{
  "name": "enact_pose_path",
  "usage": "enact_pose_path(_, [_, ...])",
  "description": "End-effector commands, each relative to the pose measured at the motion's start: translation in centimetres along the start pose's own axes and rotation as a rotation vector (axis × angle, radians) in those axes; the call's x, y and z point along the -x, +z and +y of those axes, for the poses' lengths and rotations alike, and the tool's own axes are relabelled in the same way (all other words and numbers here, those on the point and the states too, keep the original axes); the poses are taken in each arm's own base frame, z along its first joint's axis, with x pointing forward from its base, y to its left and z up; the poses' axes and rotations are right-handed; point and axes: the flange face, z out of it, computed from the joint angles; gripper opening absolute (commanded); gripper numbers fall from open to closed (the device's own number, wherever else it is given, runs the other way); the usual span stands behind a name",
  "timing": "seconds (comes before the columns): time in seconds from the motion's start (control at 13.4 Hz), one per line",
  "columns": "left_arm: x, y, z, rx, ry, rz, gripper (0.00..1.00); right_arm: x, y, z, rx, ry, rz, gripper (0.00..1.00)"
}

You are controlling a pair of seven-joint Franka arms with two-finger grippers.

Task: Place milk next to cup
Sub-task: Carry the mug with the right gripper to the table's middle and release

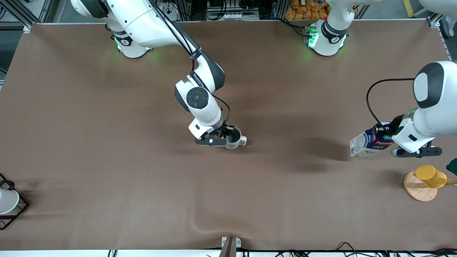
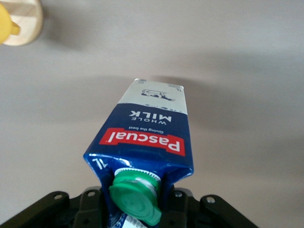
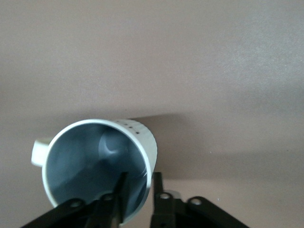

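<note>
The milk (image 1: 369,144), a dark blue carton with a green cap and a red label band, hangs tilted in my left gripper (image 1: 385,135) over the table toward the left arm's end. In the left wrist view my left gripper (image 2: 137,202) is shut on the top of the milk (image 2: 152,128), with the cap between the fingers. The cup (image 1: 234,140), cream-white with a grey inside, stands on the table's middle. My right gripper (image 1: 225,137) is at its rim. In the right wrist view my right gripper (image 3: 140,185) has one finger inside the cup (image 3: 95,161) and one outside, opening around the wall.
A yellow cup (image 1: 430,176) hangs on a wooden mug stand with a round base at the left arm's end, nearer the front camera than the milk. A white cup in a black wire frame (image 1: 7,201) stands at the right arm's end. A dark green thing (image 1: 452,166) shows at the edge.
</note>
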Motion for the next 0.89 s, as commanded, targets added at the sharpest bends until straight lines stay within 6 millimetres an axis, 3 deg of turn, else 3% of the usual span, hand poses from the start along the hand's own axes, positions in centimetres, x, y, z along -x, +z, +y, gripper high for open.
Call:
enact_pose_path(0.0, [1.4, -2.2, 5.8, 0.006, -0.028, -0.013, 0.29, -1.0, -2.0, -0.2, -0.003, 0.036, 0.031, 1.0])
enact_pose_path(0.15, [2.7, -2.9, 10.2, 0.003, -0.024, -0.024, 0.29, -3.0, -4.6, 0.9, -0.017, 0.06, 0.063, 1.0])
enact_pose_path(0.37, [4.7, -4.8, 16.3, 0.026, -0.09, -0.017, 0.28, -6.1, -11.2, 4.6, -0.013, 0.123, 0.072, 1.0])
enact_pose_path(0.45, [5.5, -5.0, 18.1, 0.029, -0.104, -0.017, 0.28, -7.8, -13.2, 6.8, -0.011, 0.154, 0.087, 1.0])
enact_pose_path(0.52, [6.4, -5.2, 20.0, 0.034, -0.115, -0.017, 0.28, -10.3, -14.8, 10.4, -0.004, 0.164, 0.112, 1.0])
enact_pose_path(0.67, [8.2, -5.1, 23.9, 0.045, -0.197, -0.03, 0.28, -13.4, -15.9, 17.2, 0.042, 0.081, 0.088, 1.0])
enact_pose_path(0.82, [9.3, -5.1, 26.2, 0.06, -0.172, -0.039, 0.29, -15.3, -17.3, 23.8, 0.1, 0.006, 0.04, 1.0])
